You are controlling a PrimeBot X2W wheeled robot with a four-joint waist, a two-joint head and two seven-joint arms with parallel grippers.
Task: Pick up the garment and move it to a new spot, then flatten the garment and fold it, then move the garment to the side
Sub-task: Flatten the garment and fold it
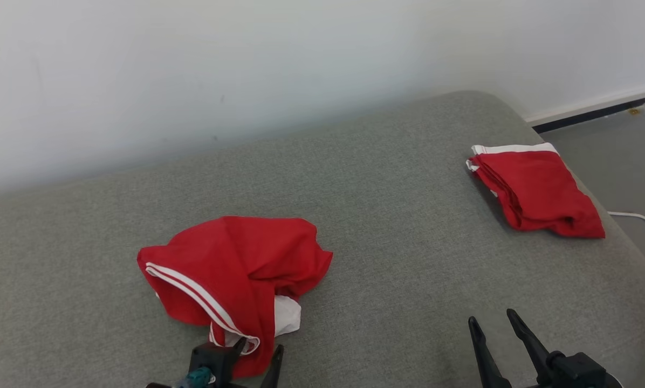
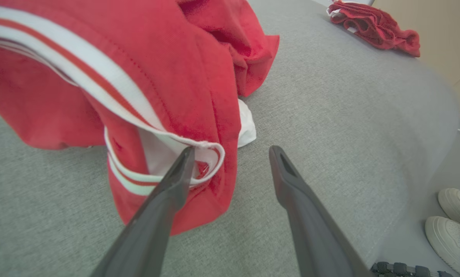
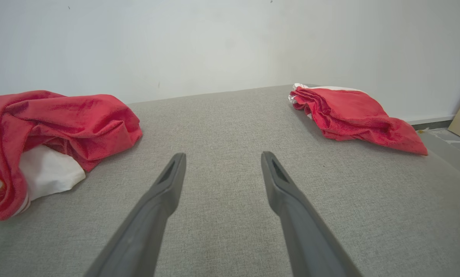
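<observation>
Red garment [image 1: 236, 253], 2 white stripes [image 1: 187, 291].

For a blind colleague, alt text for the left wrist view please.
Open left gripper hovers at a crumpled red garment with white stripes on a grey cushion, one finger over its hem. A folded red garment lies farther off.

White shoes [image 2: 443, 234] beside grey upholstered surface [image 2: 330, 115]
</observation>
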